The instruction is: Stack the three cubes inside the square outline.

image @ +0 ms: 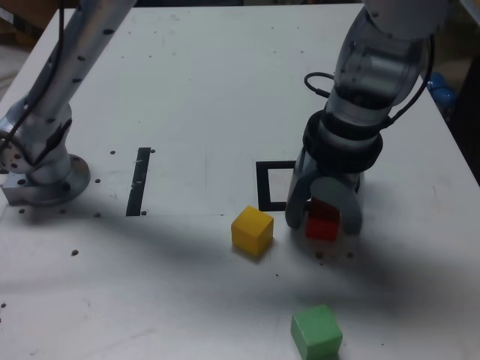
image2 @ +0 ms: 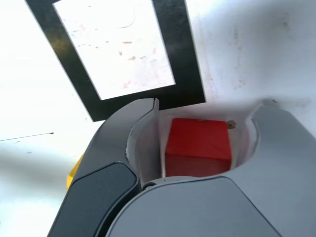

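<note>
Lower right of centre in the exterior view: the gripper (image: 324, 217) straddles the red cube (image: 323, 223), jaws not quite pinching it, beside the empty square outline (image: 262, 185). We should centre the cube before lifting.
</note>
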Motion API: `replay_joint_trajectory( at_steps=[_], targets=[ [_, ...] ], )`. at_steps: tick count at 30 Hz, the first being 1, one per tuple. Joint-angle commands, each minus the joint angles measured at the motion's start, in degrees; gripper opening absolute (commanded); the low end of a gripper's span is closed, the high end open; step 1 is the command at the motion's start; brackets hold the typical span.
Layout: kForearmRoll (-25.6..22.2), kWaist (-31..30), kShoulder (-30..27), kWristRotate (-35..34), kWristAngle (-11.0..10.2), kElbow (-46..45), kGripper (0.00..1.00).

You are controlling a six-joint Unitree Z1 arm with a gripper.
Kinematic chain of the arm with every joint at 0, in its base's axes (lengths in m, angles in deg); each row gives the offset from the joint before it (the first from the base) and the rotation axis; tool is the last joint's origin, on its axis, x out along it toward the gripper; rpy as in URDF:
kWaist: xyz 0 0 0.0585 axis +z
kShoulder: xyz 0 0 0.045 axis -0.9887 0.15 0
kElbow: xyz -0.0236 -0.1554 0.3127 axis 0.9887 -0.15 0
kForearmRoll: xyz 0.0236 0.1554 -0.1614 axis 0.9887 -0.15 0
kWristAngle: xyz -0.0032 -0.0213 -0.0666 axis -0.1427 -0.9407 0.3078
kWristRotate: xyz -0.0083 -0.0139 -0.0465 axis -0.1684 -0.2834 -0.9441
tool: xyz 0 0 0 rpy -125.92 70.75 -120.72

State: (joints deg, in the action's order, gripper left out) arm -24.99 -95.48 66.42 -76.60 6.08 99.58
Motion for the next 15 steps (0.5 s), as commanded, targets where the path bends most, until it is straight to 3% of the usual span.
replay_joint_trajectory(
  at_steps=[1, 8, 15],
  targets=[
    [-0.4, 0.0, -0.7, -0.1, -0.1, 0.4, 0.34],
    [-0.6, 0.0, -1.8, -0.1, -1.6, 0.5, 0.24],
    [-1.0, 2.1, -5.3, 1.1, -4.2, -1.6, 0.22]
  ],
)
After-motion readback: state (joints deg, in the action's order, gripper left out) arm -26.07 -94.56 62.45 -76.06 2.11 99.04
